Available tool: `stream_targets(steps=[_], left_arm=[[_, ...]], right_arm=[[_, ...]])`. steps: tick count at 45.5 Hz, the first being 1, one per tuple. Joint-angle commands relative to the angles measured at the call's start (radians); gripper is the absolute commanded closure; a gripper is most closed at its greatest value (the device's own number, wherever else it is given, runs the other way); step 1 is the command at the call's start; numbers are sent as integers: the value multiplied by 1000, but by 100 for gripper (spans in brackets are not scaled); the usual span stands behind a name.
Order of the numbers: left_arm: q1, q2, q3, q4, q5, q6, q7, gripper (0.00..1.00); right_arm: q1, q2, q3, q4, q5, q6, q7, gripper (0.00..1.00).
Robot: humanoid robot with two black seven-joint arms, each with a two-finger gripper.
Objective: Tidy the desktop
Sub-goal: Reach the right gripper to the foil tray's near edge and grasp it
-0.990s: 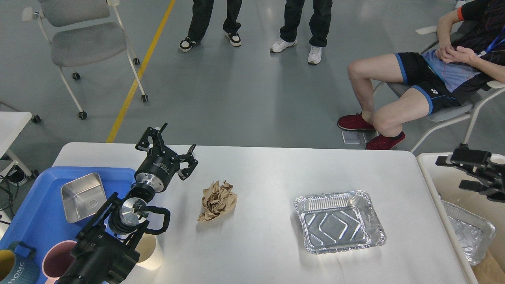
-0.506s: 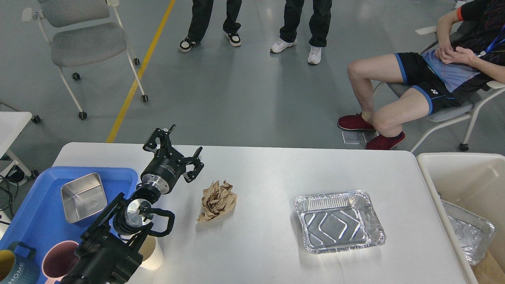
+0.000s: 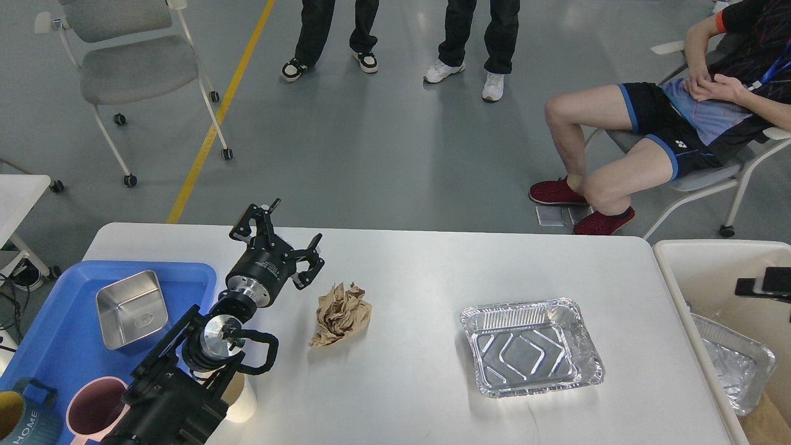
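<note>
Brown crumpled paper (image 3: 340, 314) lies on the white table (image 3: 408, 266) just right of and nearer me than my left claw (image 3: 287, 238), fingers apart and empty, while my right claw (image 3: 763, 285) hangs far off, state untellable.

head view | from robot's head | forward-down | desktop (image 3: 420, 272) near, floor beyond

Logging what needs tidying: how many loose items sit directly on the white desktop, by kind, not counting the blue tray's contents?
Crumpled brown paper: 1
Foil tray: 1
White paper cup, partly hidden behind the left arm: 1
Total: 3 on the desktop
</note>
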Motion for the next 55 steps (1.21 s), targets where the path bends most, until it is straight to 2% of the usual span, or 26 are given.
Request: stream_targets(steps=[1,12,23,43,48,55], left_arm=[[0,0,0,0,0,1,0,3],[-3,0,9,0,0,11,0,3],[0,1,9,0,0,12,0,3],[6,1,15,0,3,15,0,3],[6,0,15,0,3,15,0,3],[6,0,15,0,3,15,0,3]], right_arm=[[-37,191,-3,-76,-168,-55,-3,0],[-60,505,-3,-274,-440,-84,-14,0],[-59,706,-6,-489,-517,-87,-12,0],[-33,883,-6,-584,-666,-100,-14,0],[-14,930,-6,-641,-689,-103,-12,4],[15,989,-9,-711,-713,-107,-12,17]])
